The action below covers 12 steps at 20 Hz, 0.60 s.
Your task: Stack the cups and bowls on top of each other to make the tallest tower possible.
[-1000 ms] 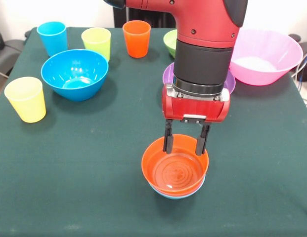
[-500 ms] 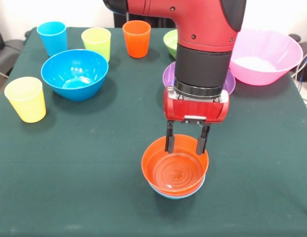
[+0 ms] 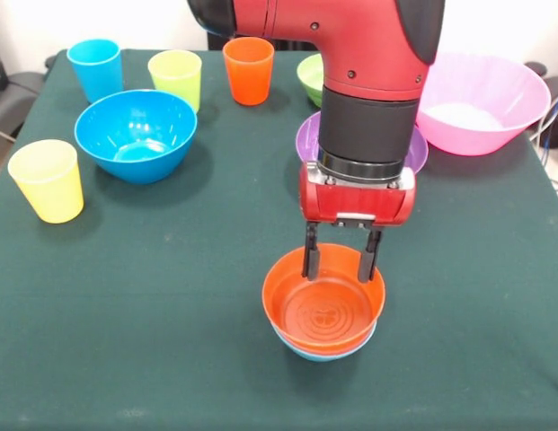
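Note:
The tower is an orange bowl [image 3: 323, 310] nested in a light-blue bowl [image 3: 323, 352], near the table's front middle. My gripper [image 3: 341, 269] hangs open over the orange bowl's far rim, both fingertips dipping just inside it with nothing pinched. A deep blue bowl [image 3: 135, 135] sits at the left. The purple bowl [image 3: 307, 136] and green bowl [image 3: 309, 76] are partly hidden behind my arm. At the right rear stands the big pink bowl [image 3: 483, 101]. The blue cup [image 3: 95, 68], lime cup [image 3: 175, 77] and orange cup [image 3: 248, 69] line the back; a yellow cup [image 3: 47, 180] stands far left.
A dark green cloth [image 3: 171, 341] covers the table. Its left and right edges run close to the yellow cup and the pink bowl.
The gripper and the orange-on-light-blue stack have shifted slightly to the right. The fingers stay apart.

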Motion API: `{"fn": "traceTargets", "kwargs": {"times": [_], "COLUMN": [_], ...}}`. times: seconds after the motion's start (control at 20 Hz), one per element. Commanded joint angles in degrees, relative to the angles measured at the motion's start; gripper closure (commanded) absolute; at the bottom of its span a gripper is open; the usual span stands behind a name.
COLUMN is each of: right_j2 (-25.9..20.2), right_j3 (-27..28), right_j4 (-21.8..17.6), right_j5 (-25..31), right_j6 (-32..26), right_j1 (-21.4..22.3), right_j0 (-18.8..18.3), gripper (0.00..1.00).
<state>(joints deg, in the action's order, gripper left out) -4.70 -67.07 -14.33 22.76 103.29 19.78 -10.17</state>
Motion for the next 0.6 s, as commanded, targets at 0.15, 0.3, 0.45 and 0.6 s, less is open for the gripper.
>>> {"fn": "traceTargets", "kwargs": {"times": [0.15, 0.3, 0.45, 0.6], "right_j2": [-3.1, -3.3, -4.3, -4.5], "right_j3": [-4.8, -4.6, -3.7, -3.4], "right_j4": [-2.6, -2.6, -2.4, -2.0], "right_j5": [-2.7, -1.6, 1.6, 4.6], "right_j6": [2.3, 1.3, -1.6, -3.3], "right_j1": [-3.2, -2.7, -1.5, 0.3], "right_j0": [0.6, 0.5, -0.3, -0.4], "gripper": [0.0, 0.0, 0.0, 0.0]}}
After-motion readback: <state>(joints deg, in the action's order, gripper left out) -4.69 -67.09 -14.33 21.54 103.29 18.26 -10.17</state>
